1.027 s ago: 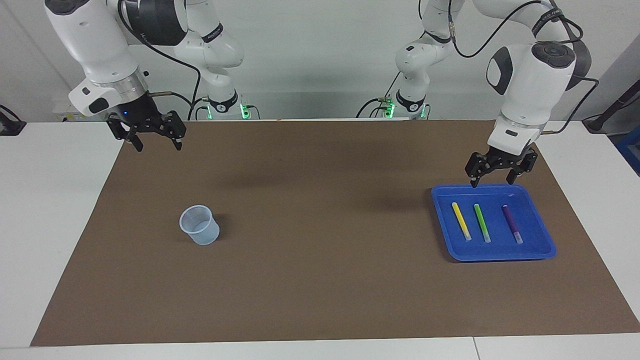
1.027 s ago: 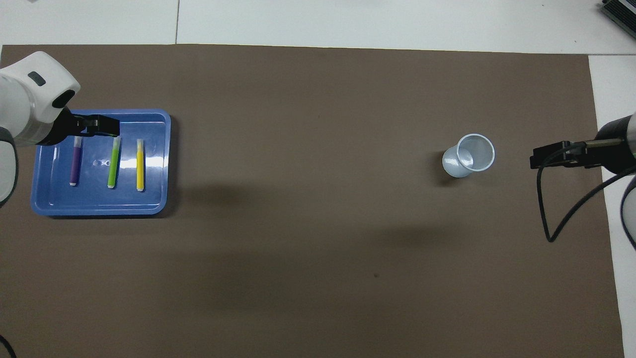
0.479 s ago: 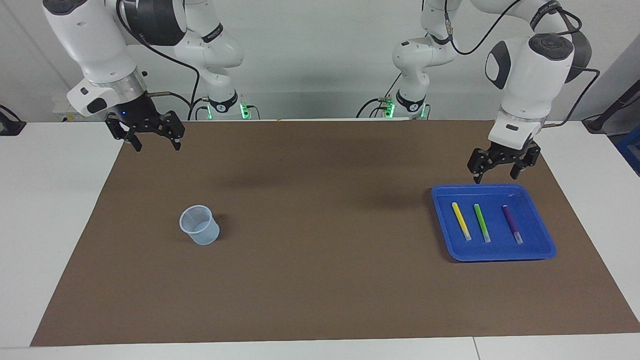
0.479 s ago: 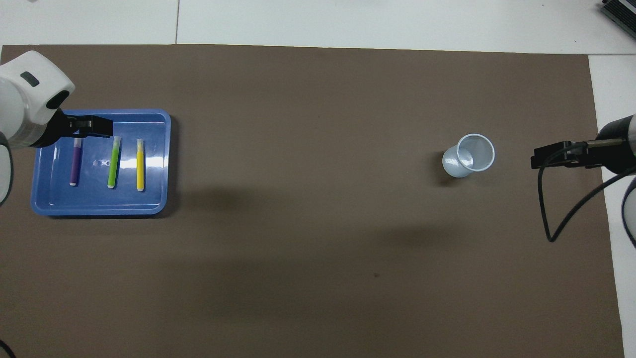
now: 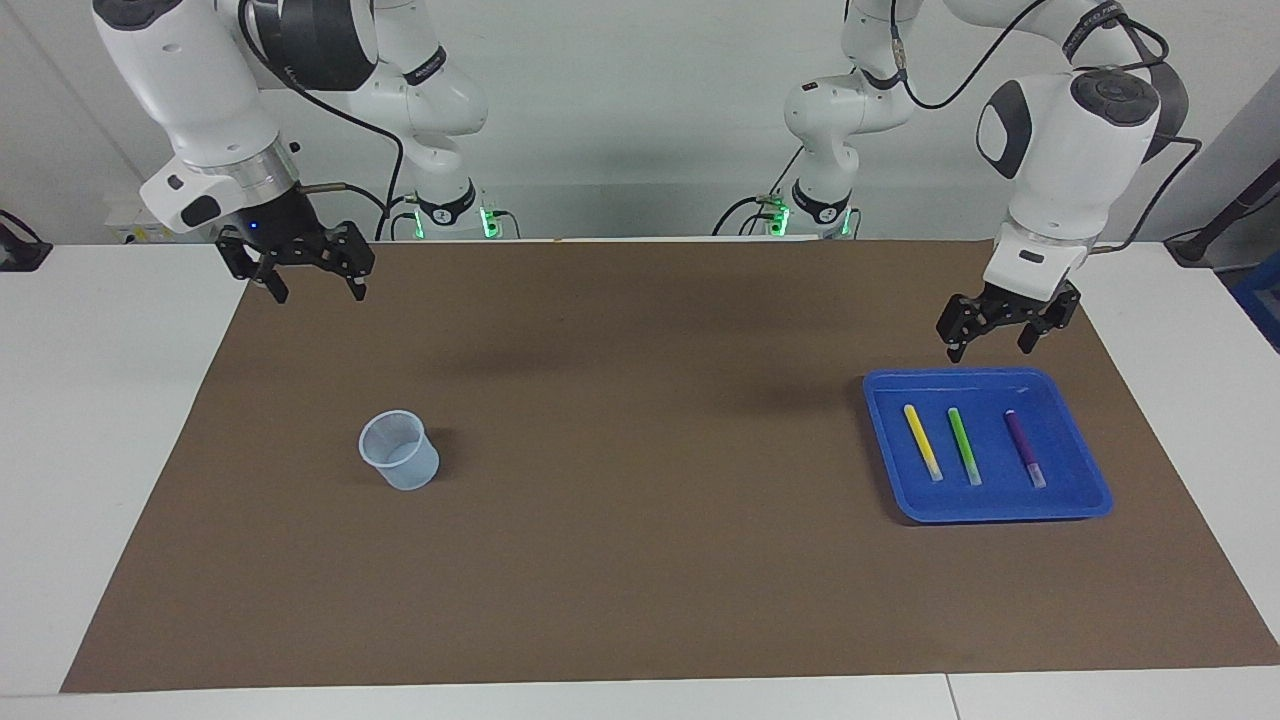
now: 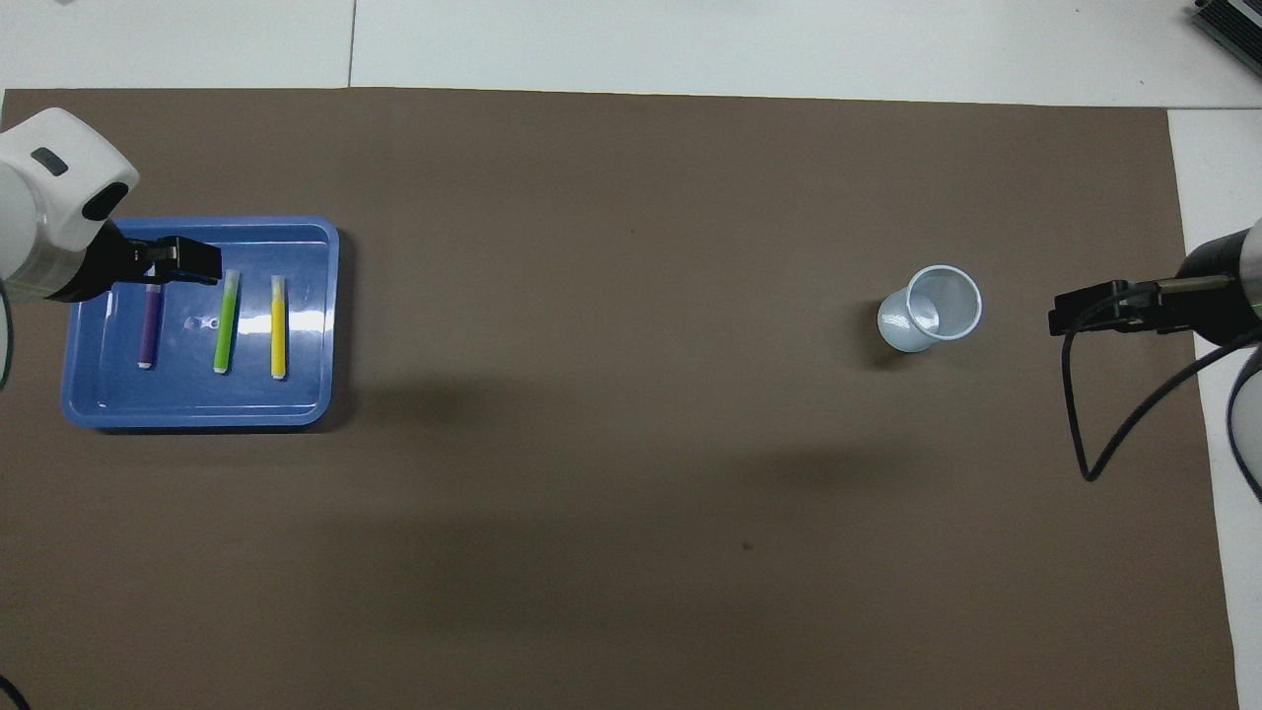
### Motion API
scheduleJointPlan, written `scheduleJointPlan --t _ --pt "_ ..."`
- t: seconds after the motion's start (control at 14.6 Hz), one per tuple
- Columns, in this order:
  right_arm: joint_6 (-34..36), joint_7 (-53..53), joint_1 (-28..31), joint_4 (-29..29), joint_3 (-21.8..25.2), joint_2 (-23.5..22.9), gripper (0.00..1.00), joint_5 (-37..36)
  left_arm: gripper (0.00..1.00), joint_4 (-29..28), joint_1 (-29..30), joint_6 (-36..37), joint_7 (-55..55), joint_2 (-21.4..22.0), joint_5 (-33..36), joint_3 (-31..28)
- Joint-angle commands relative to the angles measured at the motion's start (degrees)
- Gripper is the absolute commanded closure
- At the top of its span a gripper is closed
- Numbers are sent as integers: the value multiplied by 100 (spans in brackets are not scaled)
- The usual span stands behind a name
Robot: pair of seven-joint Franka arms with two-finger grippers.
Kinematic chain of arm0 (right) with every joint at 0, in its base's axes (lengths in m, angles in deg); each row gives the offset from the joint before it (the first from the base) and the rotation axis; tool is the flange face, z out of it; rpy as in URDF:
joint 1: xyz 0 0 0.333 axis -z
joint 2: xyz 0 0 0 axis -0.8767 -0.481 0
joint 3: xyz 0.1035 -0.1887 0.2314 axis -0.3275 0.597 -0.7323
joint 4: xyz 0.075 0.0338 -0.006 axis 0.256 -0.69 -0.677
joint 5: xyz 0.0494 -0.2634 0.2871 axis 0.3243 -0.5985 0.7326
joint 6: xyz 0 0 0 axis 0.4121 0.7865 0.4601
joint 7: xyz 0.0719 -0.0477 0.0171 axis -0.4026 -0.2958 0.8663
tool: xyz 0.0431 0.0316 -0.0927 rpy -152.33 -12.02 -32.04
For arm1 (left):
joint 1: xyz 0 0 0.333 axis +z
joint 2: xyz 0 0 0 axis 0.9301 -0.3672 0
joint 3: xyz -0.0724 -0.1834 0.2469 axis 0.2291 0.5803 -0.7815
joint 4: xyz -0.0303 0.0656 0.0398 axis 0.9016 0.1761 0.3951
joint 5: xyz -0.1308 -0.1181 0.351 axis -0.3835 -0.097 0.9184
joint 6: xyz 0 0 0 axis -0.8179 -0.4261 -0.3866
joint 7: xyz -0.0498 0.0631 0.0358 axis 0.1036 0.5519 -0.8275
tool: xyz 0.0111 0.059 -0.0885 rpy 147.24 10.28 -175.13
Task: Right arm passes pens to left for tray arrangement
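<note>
You see three pens (image 5: 966, 444) in the tray (image 5: 1085, 470) lower right, just below the left claw (image 5: 991, 345), spread empty; right claw (image 5: 315, 287) upper left, spread too.

Robotics lab: 2 bench-mounted arms (image 5: 210, 90), brown mat (image 5: 640, 560).

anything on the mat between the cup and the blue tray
Nothing: the brown mat is bare between the cup and the blue tray. The overhead view shows the whole stretch, with only faint shadows on it; the facing view agrees.
</note>
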Motion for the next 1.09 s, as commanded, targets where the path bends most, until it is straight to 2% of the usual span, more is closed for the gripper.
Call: scheduleJointPlan --t 0.0,0.21,0.41,0.68,0.96,1.03 --pt "55 96 39 -57 -9 96 0 -21 0 -60 -547 152 -3 166 -124 -507" --pt "73 96 75 -57 0 96 0 -12 0 -60 -566 327 14 193 -124 -508" --pt "55 96 75 -57 -9 96 0 -21 0 -7 -601 801 15 306 -281 -446" --pt "29 87 66 -57 -9 96 0 -21 0 -7 -601 944 -29 605 -538 -420" --pt "29 87 66 -57 -9 96 0 -21 0 -86 -522 1074 -29 667 -546 -419" --pt "29 87 66 -57 -9 96 0 -21 0 44 -513 1214 -47 685 -546 -446"
